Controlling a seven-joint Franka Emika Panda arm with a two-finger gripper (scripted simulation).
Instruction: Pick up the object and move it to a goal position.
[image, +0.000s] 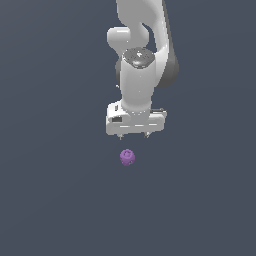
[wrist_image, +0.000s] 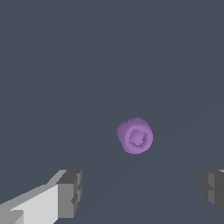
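Observation:
The object is a small purple lumpy ball (image: 127, 157) lying on the dark grey floor. In the wrist view the ball (wrist_image: 134, 135) shows a round dimple on its upper face. My white gripper (image: 133, 135) hangs above the ball, slightly toward the exterior view's right, and apart from it. Its two short dark fingers are spread wide and hold nothing. In the wrist view the gripper (wrist_image: 142, 192) has one grey finger (wrist_image: 70, 192) and the other finger (wrist_image: 214, 189) far apart, with the ball lying ahead of the gap between them.
A flat dark grey floor (image: 50, 200) fills both views. The white arm (image: 142, 60) rises from the gripper toward the top of the exterior view.

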